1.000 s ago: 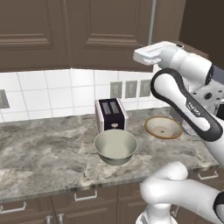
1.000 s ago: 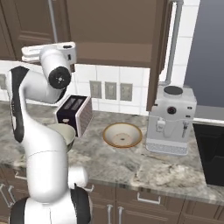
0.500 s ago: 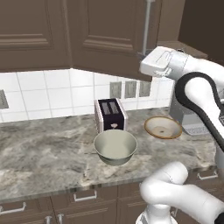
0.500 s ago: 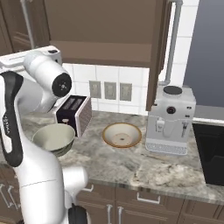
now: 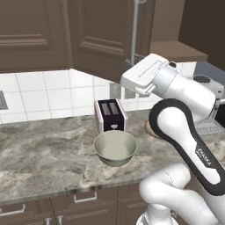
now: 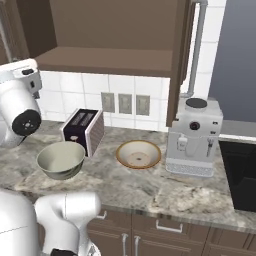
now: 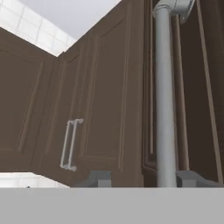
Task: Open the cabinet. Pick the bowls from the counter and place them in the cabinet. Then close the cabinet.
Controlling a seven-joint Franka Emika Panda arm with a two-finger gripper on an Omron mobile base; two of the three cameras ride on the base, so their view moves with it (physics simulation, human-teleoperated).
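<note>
In the hand view my gripper [image 7: 146, 179] points up at the cabinet's left door [image 7: 113, 100]. Its long silver handle [image 7: 165, 96] stands between the two fingertips, nearer the right one, with a gap on the left side only, so the jaws are open. That door [image 5: 103, 30] hangs swung out over the counter [image 5: 44, 158], and the cabinet's bare shelf [image 6: 110, 60] shows behind it. The plain greyish-cream bowl [image 5: 115, 147] sits in front of the toaster. The patterned bowl [image 6: 138, 153] lies further right, empty and upright.
A dark toaster [image 5: 110, 115] stands against the tiled wall behind the plain bowl. A silver coffee machine [image 6: 194, 137] sits right of the patterned bowl, under the open door's edge [image 6: 182, 60]. The right door with its own handle [image 7: 70, 144] stands open.
The hand has drawn back and down toward the base with the handle between its fingers. The left door has swung wide open, uncovering the shelf. Bowls and toaster have not moved.
</note>
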